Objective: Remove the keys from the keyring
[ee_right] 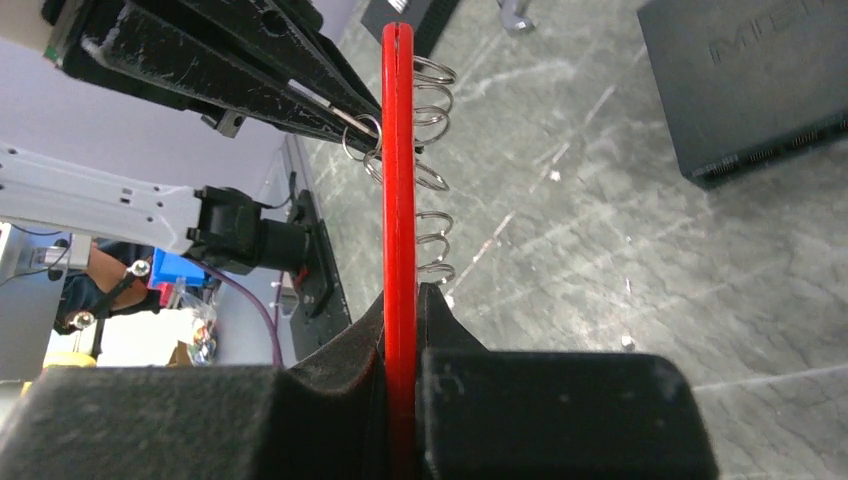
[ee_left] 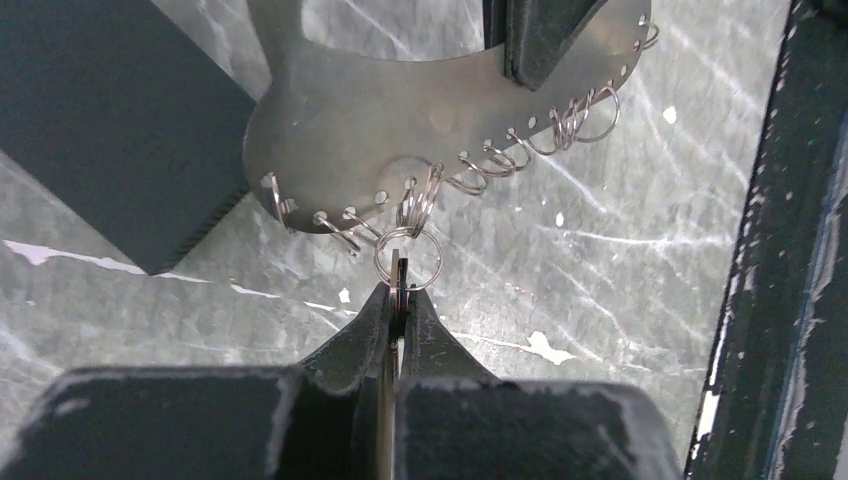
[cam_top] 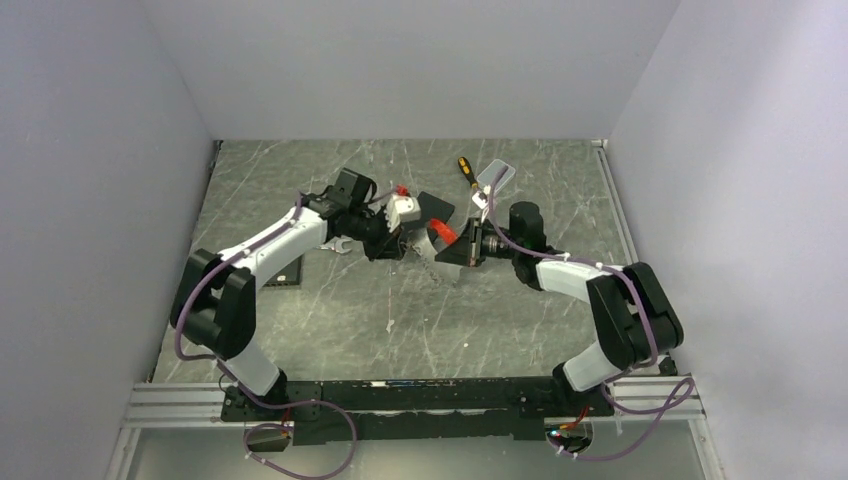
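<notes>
The keyring (ee_left: 380, 130) (cam_top: 441, 232) is a flat plate, silvery with a red handle along one side, with several small wire rings along its curved edge. It hangs above the table between both arms. My right gripper (ee_right: 402, 295) is shut on its red handle (ee_right: 398, 150). My left gripper (ee_left: 398, 295) is shut on the keys (ee_left: 397, 268), seen edge-on as a thin silvery and dark sliver. They hang in one wire ring (ee_left: 436, 262) at the plate's lower edge. In the top view the left gripper (cam_top: 405, 240) and the right gripper (cam_top: 457, 246) nearly meet.
A silver wrench (cam_top: 338, 246) lies under the left arm. A yellow-and-black screwdriver (cam_top: 466, 170) and a small white box (cam_top: 497, 178) lie at the back. A black flat box (cam_top: 285, 270) lies left; a dark block (ee_right: 760, 80) lies near the grippers.
</notes>
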